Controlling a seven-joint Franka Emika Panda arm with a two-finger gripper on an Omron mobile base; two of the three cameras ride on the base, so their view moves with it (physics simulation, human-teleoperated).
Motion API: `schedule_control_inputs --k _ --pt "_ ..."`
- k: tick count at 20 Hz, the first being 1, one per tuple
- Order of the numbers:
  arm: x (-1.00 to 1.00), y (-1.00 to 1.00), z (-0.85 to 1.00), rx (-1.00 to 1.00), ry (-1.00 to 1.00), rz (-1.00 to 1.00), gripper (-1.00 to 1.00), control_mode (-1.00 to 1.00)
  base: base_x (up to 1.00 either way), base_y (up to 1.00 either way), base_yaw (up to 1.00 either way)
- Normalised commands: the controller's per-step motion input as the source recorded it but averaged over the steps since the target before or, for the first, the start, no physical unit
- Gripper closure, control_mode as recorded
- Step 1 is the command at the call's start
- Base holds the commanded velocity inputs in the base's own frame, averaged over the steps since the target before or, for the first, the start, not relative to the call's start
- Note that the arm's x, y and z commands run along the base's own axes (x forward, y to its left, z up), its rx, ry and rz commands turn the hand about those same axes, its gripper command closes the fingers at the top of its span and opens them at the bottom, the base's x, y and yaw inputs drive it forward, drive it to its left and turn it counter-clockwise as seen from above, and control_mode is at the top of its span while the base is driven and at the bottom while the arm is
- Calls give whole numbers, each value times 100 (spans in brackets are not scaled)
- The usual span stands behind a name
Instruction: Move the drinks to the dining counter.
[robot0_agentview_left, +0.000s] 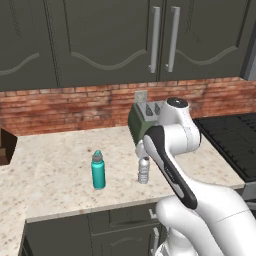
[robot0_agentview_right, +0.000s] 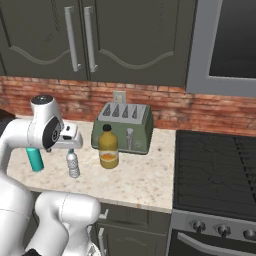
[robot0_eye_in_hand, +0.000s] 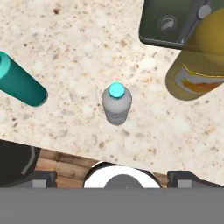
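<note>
water bottle upright below open jaws, untouched, centred betw tips

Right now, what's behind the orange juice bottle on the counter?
The green toaster stands right behind the juice bottle, with the brick wall and an outlet beyond it. The bottle covers part of the toaster's lower front, so what is there cannot be seen.

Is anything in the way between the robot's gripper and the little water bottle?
No. In the hand view the gripper hangs open right above the little water bottle, with nothing between them. The teal bottle and juice bottle stand off to the sides.
</note>
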Motion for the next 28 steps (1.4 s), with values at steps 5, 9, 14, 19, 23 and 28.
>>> schedule_control_inputs --k 5,9,14,19,23,28 --pt "23 0 -12 0 0 0 -100 -100 0 0 0" --pt "19 1 -10 0 0 0 -100 -100 0 0 0" --pt "20 3 -11 0 0 0 -100 -100 0 0 0" --pt "15 8 -15 0 0 0 -100 -100 0 0 0" --pt "16 7 -20 0 0 0 -100 -100 0 0 0" --pt "14 4 -21 0 0 0 -100 -100 0 0 0"
